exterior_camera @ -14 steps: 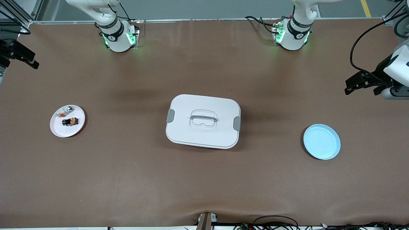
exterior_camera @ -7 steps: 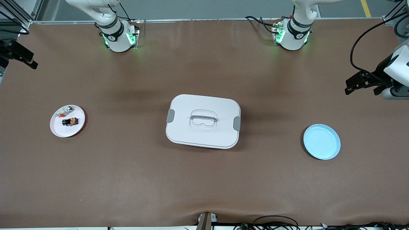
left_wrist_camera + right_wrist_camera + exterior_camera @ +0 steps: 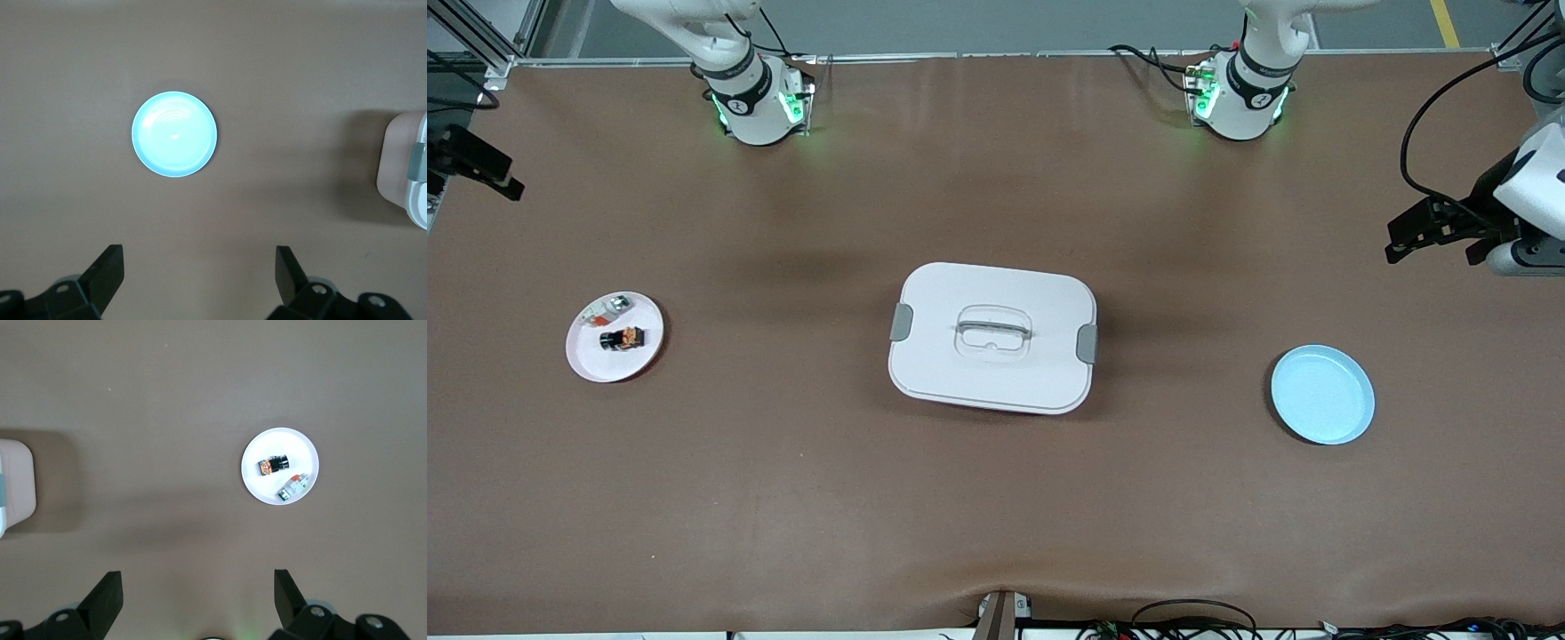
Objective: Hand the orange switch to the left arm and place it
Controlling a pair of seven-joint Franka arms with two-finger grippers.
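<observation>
Nearest the front camera among the things on the brown tabletop (image 3: pixel 996 516) is the light blue plate (image 3: pixel 1322 394), lying bare toward the left arm's end. A little farther from the camera, at the middle of the tabletop, stands the box (image 3: pixel 992 337) — white, rounded at the corners, with a grey clip on each short side and a recessed handle in its lid, which is shut.

About level with the box, toward the right arm's end, sits the white plate (image 3: pixel 615 337). On it lies the orange switch (image 3: pixel 622 338), a small black stub on its side with an orange end. Just beside it on the same plate, slightly farther from the camera, is a small silver-white part (image 3: pixel 607 309) with a red-orange bit. The two parts lie close together; whether they touch cannot be told.

The left end effector (image 3: pixel 1405 240) hangs in the air over the left arm's end of the tabletop, its fingers (image 3: pixel 107 270) spread wide and holding nothing; the left wrist view looks down on the blue plate and one corner of the box. The right end effector (image 3: pixel 494 173) hangs over the tabletop's edge at the right arm's end — its fingers (image 3: pixel 110 593) likewise spread wide and bare, with the white plate below in the right wrist view.
</observation>
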